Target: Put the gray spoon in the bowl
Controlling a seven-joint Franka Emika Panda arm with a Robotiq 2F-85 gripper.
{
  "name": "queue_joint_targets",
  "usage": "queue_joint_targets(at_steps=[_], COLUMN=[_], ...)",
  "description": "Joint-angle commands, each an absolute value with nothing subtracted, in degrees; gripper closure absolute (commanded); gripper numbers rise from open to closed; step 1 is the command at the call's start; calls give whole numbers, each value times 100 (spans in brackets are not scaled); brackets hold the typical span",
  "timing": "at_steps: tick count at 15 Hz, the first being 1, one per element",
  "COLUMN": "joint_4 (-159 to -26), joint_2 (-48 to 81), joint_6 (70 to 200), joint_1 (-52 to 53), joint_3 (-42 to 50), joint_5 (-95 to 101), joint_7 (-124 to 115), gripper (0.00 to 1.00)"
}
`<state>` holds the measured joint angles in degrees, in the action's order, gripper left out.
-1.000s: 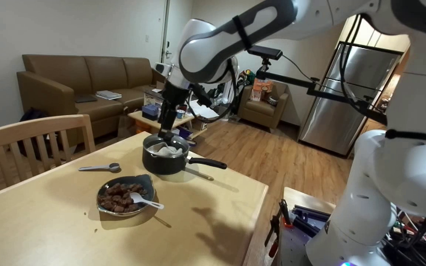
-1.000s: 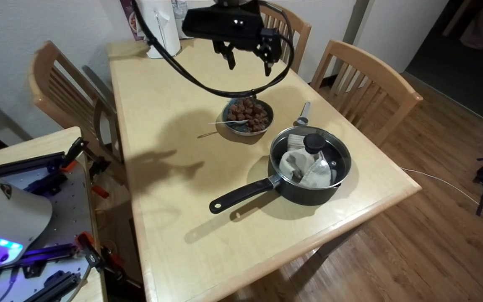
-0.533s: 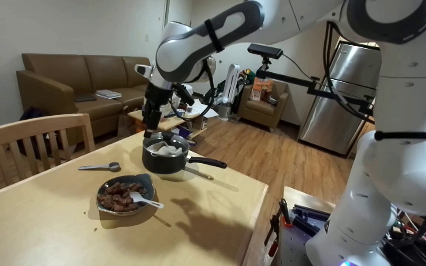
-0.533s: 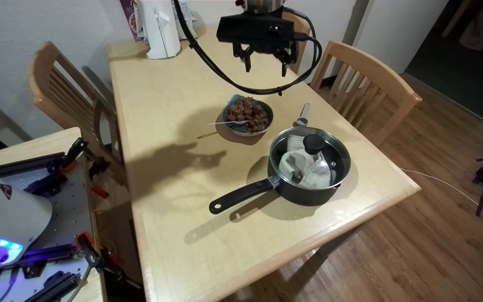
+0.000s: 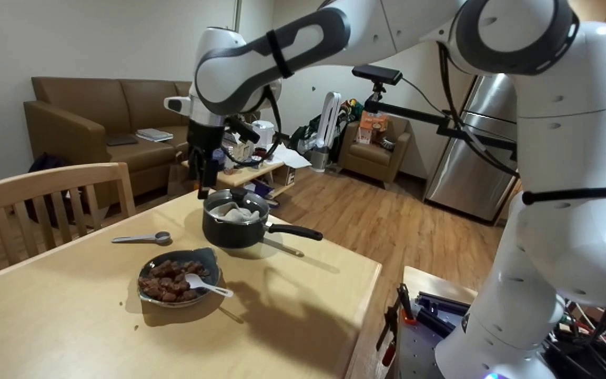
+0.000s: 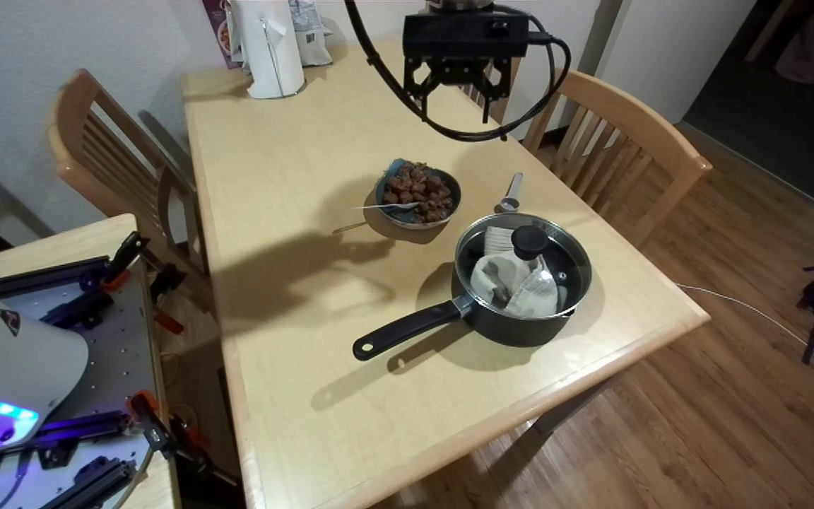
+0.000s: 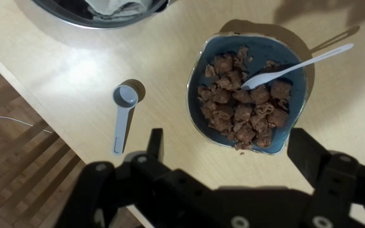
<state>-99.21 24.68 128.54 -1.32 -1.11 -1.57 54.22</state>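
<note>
The gray spoon, a measuring spoon with a round cup head, lies on the table in both exterior views. It also shows in the wrist view, left of the bowl. The bowl has a dark blue inside and holds brown food pieces; it shows in an exterior view and in the wrist view. A white spoon rests in it with its handle over the rim. My gripper is open and empty, high above the table. It also shows in both exterior views.
A black pan with a glass lid and a long handle stands near the gray spoon, with cloth visible through the lid. Chairs stand at the table edge. A paper towel roll stands at a table end.
My open gripper has moved leftward in one exterior view and rightward in the other, away from above the pan's lid knob. The spoon, bowl and pan have not moved.
</note>
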Motion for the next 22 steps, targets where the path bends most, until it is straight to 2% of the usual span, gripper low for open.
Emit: queue_joint_targets(at_steps=[1, 3, 5, 6, 9, 11, 22], joint_4=[-8456, -7800, -7531, -8048, -7721, -7764, -4619], joint_2=[3445, 3895, 3953, 3745, 3891, 3964, 6724], joint_6=[12006, 11624, 11091, 11616, 11275, 11686, 11344], joint_1=[-152, -158, -499, -283, -405, -270, -181], joint_3=[-136, -115, -514, -298, -435, -304, -281], joint_5=[542, 764, 3, 419, 167, 444, 714], joint_7=[5582, 5528, 5808, 5465, 5595, 5409, 5816], gripper=[0, 0, 0, 0, 0, 0, 0])
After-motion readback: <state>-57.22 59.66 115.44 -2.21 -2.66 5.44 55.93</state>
